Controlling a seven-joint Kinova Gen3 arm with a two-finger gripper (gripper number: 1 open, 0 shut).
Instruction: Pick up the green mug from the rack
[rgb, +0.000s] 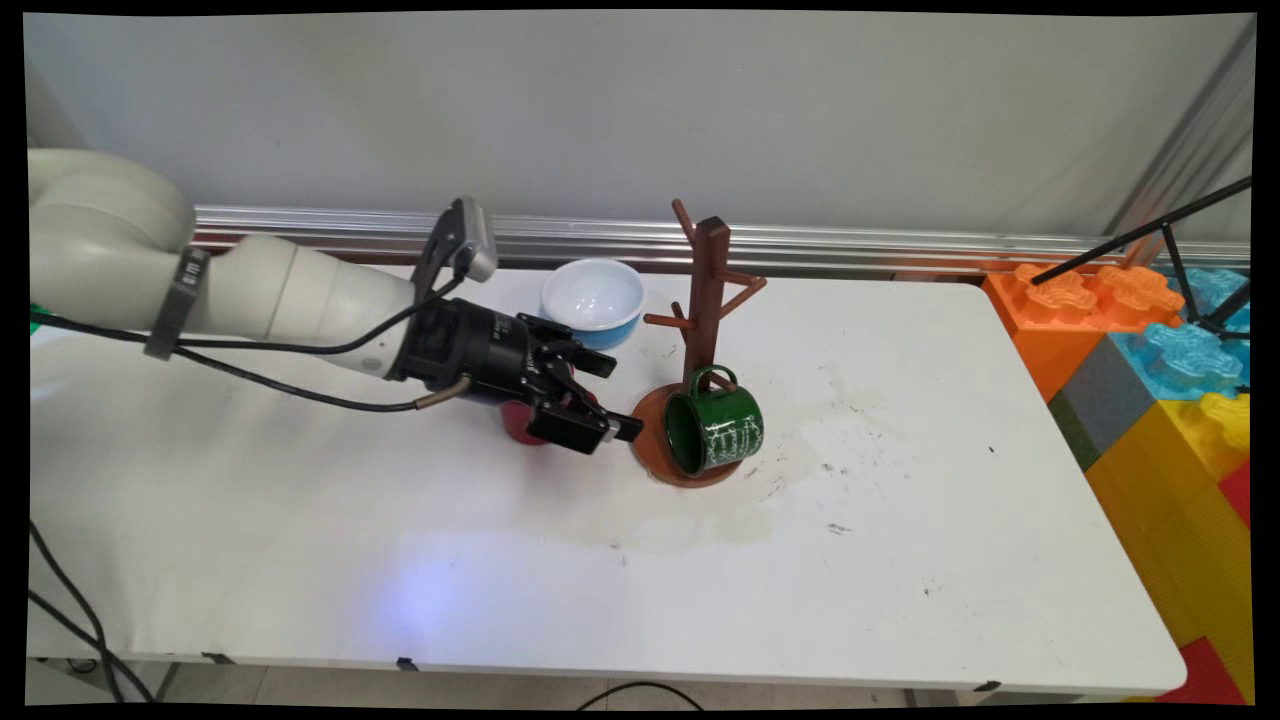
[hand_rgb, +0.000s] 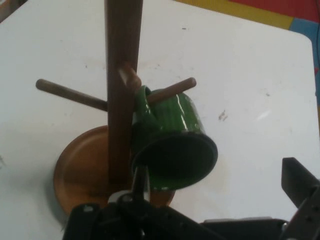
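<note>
I see bright even light, soft shadows, glare on table (rgb: 700, 560) toward 7 o'clock, hand view soft.

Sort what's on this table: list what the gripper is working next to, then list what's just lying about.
At the gripper:
- green mug, hanging by its handle on a low peg
- wooden mug tree, its round base by the open fingers
- red thing, mostly hidden behind the gripper

Lying about:
- blue bowl, white inside, at the table's far edge
- coloured blocks, right of the white table

White and blue bowl (rgb: 593, 299) by wall, toy blocks (rgb: 1150, 370) right of table (rgb: 900, 560)
</note>
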